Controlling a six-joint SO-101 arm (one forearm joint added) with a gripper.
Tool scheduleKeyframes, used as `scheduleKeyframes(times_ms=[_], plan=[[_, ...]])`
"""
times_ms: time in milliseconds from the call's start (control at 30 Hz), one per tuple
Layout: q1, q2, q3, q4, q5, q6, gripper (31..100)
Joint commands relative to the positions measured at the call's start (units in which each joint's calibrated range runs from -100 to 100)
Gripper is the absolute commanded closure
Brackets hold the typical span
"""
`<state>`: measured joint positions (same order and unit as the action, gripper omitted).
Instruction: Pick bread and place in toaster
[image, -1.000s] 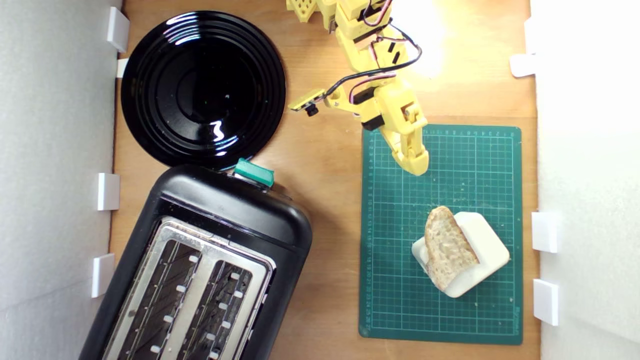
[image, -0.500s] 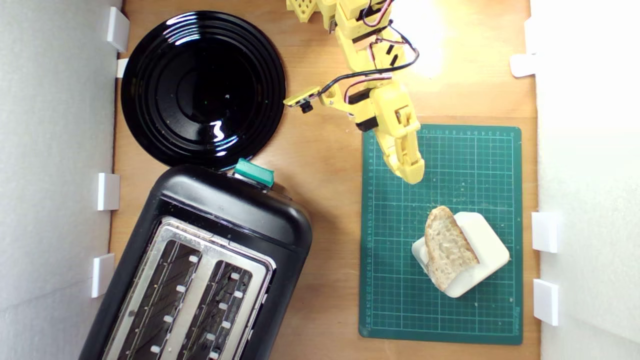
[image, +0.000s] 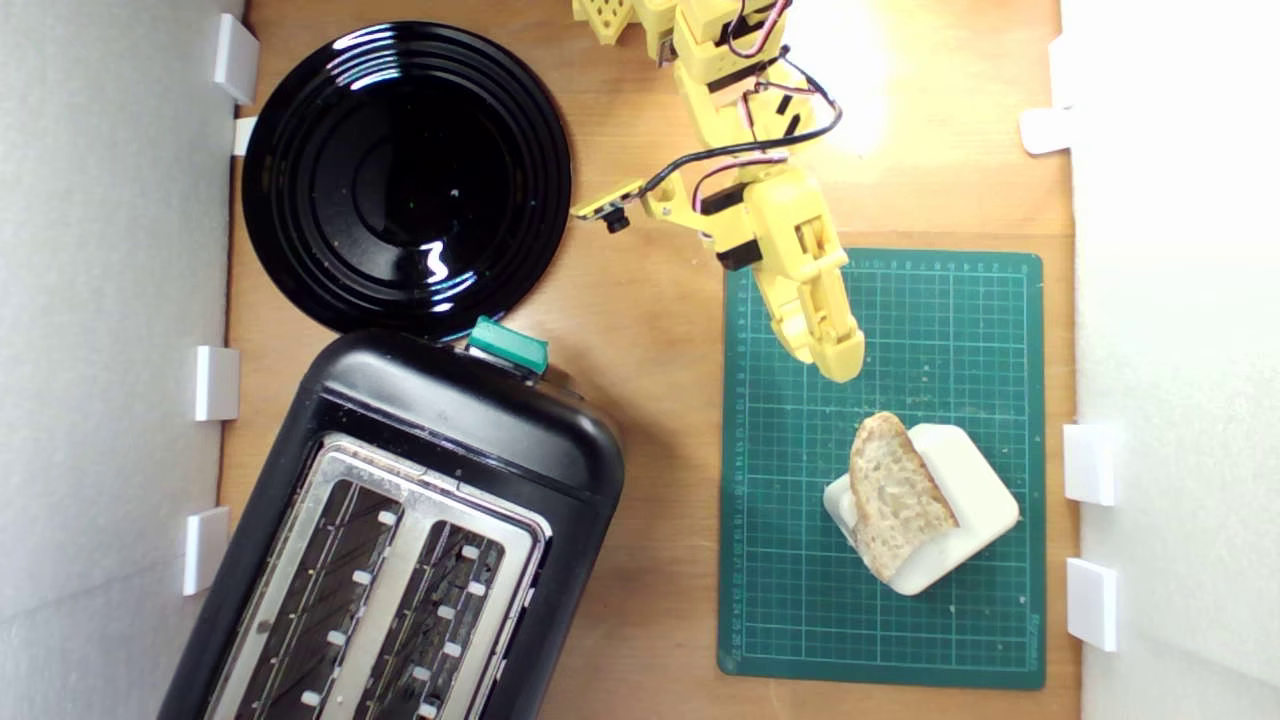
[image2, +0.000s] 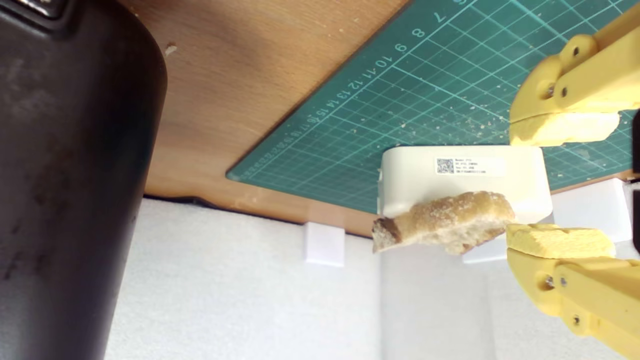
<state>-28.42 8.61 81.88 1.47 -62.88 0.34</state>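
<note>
End effector (image: 838, 362), jaws parted and empty, now nearer the bread (image: 893, 495) than a second ago; bread leans on a cream block (image: 975, 490) on the green mat (image: 790, 560), long axis running from gripper toward the mat's far end; toaster (image: 420, 520) at the exterior view's left.

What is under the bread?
The bread leans on a cream block, which sits on a green mat. The part of the block beneath the bread is covered.

Ruler numbers 7 up through 15 run along the green cutting mat's (image2: 400, 100) edge; the cream block's (image2: 460, 180) QR-code label is too small to read.
</note>
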Motion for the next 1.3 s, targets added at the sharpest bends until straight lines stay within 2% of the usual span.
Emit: scheduleKeyframes(times_ms=[0, 133, 200, 567, 767, 1267], plan=[[-0.35, 1.87, -3.76, 0.44, -1.88, -0.26, 47.5], [-0.27, 6.37, -6.84, 0.35, -1.97, -0.26, 40.6], [-0.18, 6.7, -7.84, 0.35, -1.97, -0.26, 39.9], [-0.43, 7.86, -13.83, 0.35, -1.79, -0.26, 40.7], [-1.15, 13.77, -19.55, 0.35, -1.88, 0.16, 40.7], [-1.96, 17.76, -26.36, 0.35, -1.79, 0.21, 40.7]])
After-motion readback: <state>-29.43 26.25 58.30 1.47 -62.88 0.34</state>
